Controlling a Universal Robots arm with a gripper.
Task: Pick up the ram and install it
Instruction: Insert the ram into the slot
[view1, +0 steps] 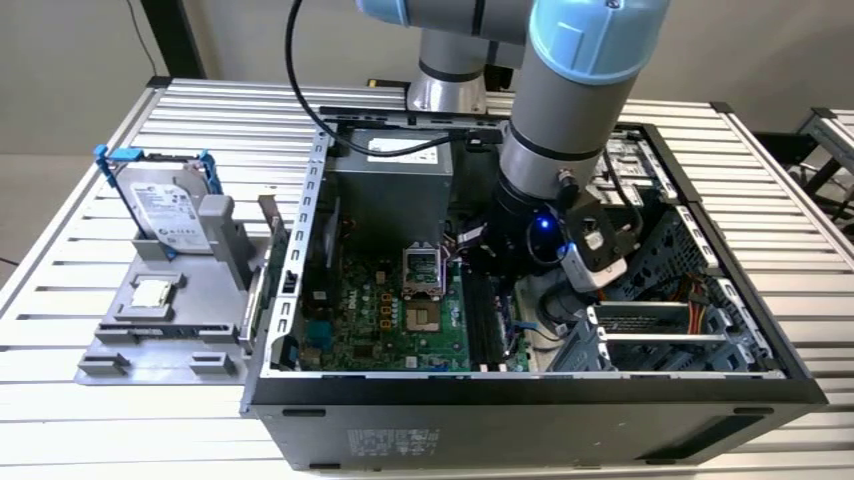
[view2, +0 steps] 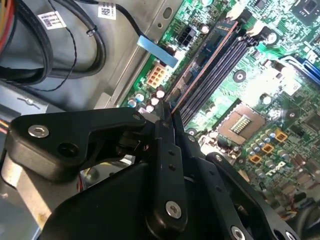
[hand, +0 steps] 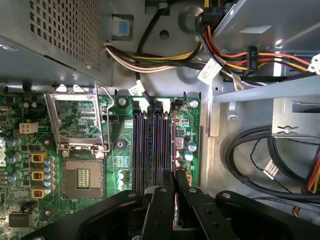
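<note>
Ribbed aluminium slats make up the table (view1: 80, 260), and on it lies the open black computer case (view1: 534, 390), our landmark for everything here. The grey-and-blue robot arm (view1: 574, 110) reaches down into the case from above, over the side toward the exterior view's right. On the floor of the case sits the green motherboard (view1: 387, 320), with the grey power supply box (view1: 387, 190) at the case's far end. Outside the case, on the exterior view's left, a grey parts tray (view1: 134, 330) carries the silver hard drive with blue rails (view1: 167, 210) standing upright, and a small square processor chip (view1: 154, 292) lies flat nearer the tray's front. Inside the case, the empty processor socket (hand: 82, 177) sits beside the row of black memory slots (hand: 150, 145). The gripper (hand: 174, 192) hovers right over those slots, its black fingers (view2: 167, 150) pinched together on the ram (hand: 174, 150), a thin stick seen edge-on with a reddish edge, lined up along the slot nearest the case's drive-bay side. Whether it is fully seated, I can't tell.
</note>
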